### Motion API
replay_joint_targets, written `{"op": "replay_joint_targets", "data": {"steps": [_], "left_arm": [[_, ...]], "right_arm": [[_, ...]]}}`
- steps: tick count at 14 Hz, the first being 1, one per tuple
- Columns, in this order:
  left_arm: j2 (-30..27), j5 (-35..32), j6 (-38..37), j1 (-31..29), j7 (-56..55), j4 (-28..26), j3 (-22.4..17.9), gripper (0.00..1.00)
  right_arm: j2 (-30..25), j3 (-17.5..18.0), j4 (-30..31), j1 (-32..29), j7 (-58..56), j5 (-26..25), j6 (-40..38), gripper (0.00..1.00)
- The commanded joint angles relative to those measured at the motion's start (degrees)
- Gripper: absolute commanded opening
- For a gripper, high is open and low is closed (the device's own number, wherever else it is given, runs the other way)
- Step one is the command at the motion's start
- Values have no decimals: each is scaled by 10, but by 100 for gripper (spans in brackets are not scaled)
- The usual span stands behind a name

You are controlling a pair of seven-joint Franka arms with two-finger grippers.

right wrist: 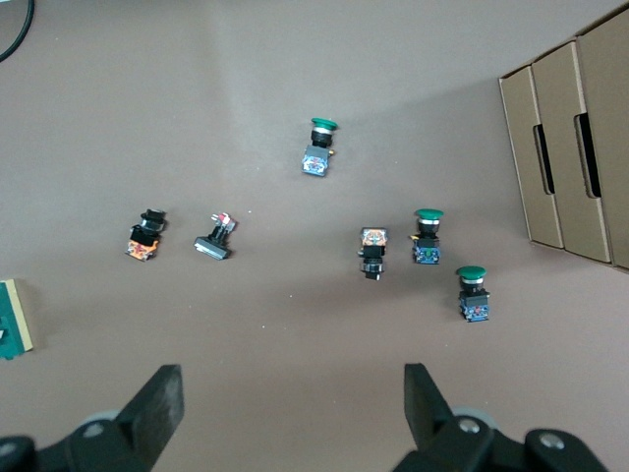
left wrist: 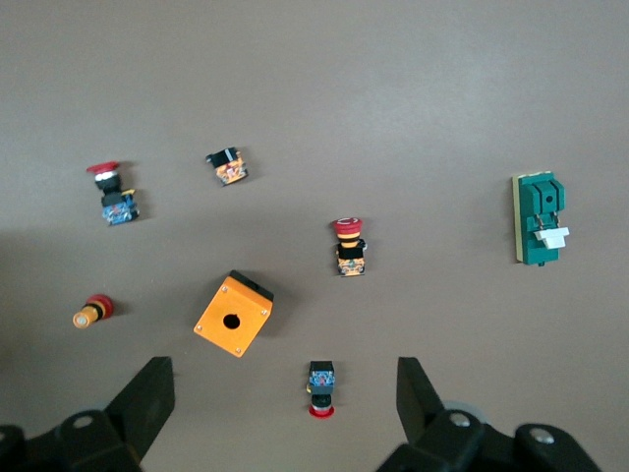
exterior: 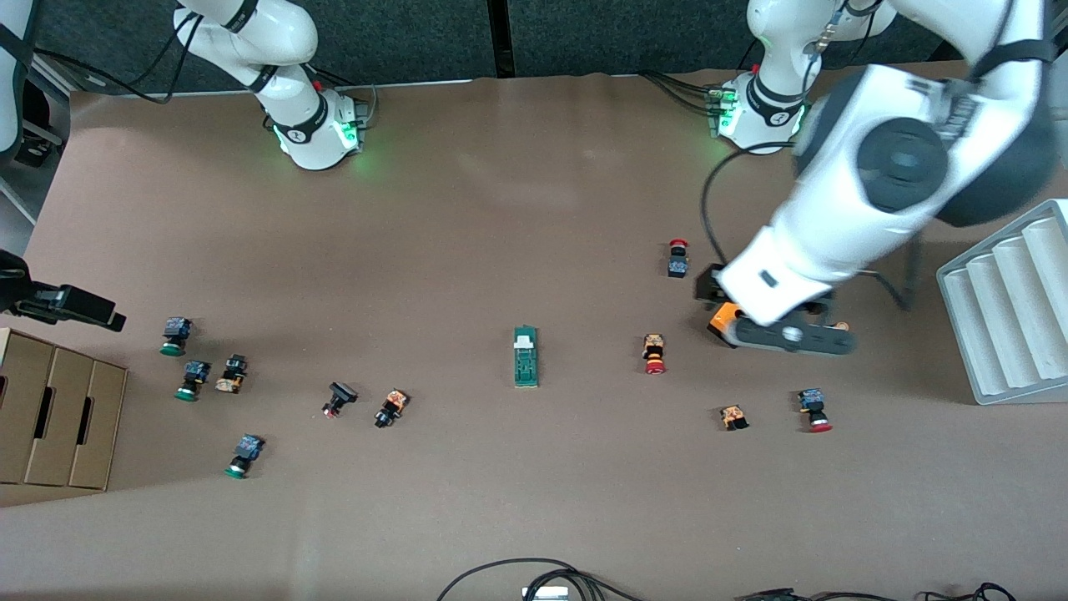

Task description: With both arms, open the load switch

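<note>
1. At the right arm's end of the table sit cardboard boxes [exterior: 58, 413], and the right gripper [right wrist: 285, 413] hangs over that end, its fingers [right wrist: 157, 403] spread wide with nothing between them (in the front view only a dark part of it shows at the edge).
2. Under it lie three green-capped buttons [exterior: 174, 335] and a few black and orange ones, all well apart from the task's thing.
3. Mid-table lies the load switch [exterior: 526, 356], flat on the brown table [exterior: 501, 209], its white end piece pointing toward the robots' bases and its long side running toward the front camera. Nothing touches it.
4. My reading of how it will handle: small, stiff and light, a hard plastic block that will slide on the smooth top if pushed from one side only. One gripper should pinch the green body across its narrow width to pin it, and the other should take the white piece (likely the moving part; how it hinges cannot be told).
5. Beside it, toward the left arm's end, lie red-capped buttons [exterior: 654, 354] and an orange cube [left wrist: 233, 315] with a hole.
6. The left gripper [left wrist: 285, 403] hovers over that cube, fingers [left wrist: 147, 403] wide apart and empty, with the switch off to one side in its wrist view.
7. A white ribbed tray [exterior: 1010, 300] stands at the left arm's end.
</note>
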State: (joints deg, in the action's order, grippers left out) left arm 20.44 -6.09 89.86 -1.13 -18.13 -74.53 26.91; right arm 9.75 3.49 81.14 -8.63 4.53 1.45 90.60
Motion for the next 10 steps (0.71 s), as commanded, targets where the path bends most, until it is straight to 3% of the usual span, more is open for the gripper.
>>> {"op": "replay_joint_targets", "data": {"steps": [1,5,8,10], "left_arm": [[-25,33,-25,-47,5,2,7,100],[-30,33,-50,-68,11,3,7,100],[-35,33,-57,-77,55,3,3,100],[-76,37,-50,-71,115,-33,-36,100]], "right_arm": [[-8,6,3,-6,-22,10,-13,100],[-26,6,1,-9,-23,13,-20,100],[-31,10,4,10,58,8,-20,100],[-25,9,3,13,28,-13,-31,100]]}}
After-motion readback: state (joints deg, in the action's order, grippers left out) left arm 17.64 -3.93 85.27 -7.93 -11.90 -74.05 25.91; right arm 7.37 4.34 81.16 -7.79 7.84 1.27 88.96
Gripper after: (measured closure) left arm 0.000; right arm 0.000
